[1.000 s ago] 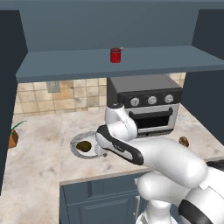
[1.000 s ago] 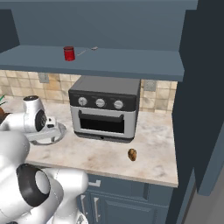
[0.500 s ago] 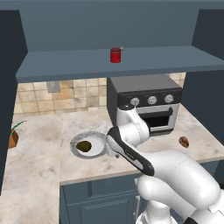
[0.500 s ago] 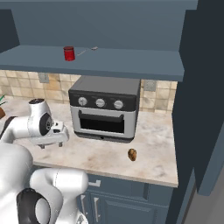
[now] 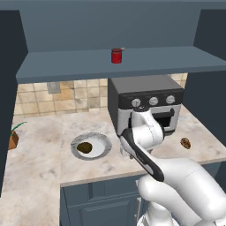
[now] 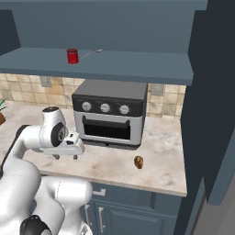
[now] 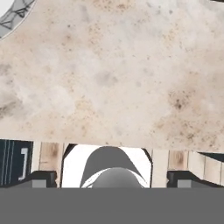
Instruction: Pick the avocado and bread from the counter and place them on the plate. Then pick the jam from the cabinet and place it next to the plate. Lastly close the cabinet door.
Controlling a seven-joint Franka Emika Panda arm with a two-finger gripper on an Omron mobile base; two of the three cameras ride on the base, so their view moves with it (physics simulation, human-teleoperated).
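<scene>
Jaws (image 6: pixel 65 157) spread wide, gripping nothing, hanging above bare marble table (image 6: pixel 163 151) in front of the toaster oven's (image 6: pixel 110 112) left corner, fingers (image 6: pixel 75 157) pointing down. Seen from the hand, two dark fingertips (image 7: pixel 41 178) far apart at the lower edge, speckled table surface beyond them, a sliver of plate (image 7: pixel 11 17) rim in the upper left corner. Avocado (image 5: pixel 84 147) lying on the plate (image 5: pixel 99 150), left of the arm in the left base view. Bread (image 6: pixel 138 162), a small brown lump, resting on the table to the right of the oven's front, well apart from the plate. Red jam (image 5: pixel 116 56) jar upright on the cabinet shelf (image 5: pixel 75 66) above the oven. Small potted plant (image 5: pixel 13 140) at the far left edge of the table.
</scene>
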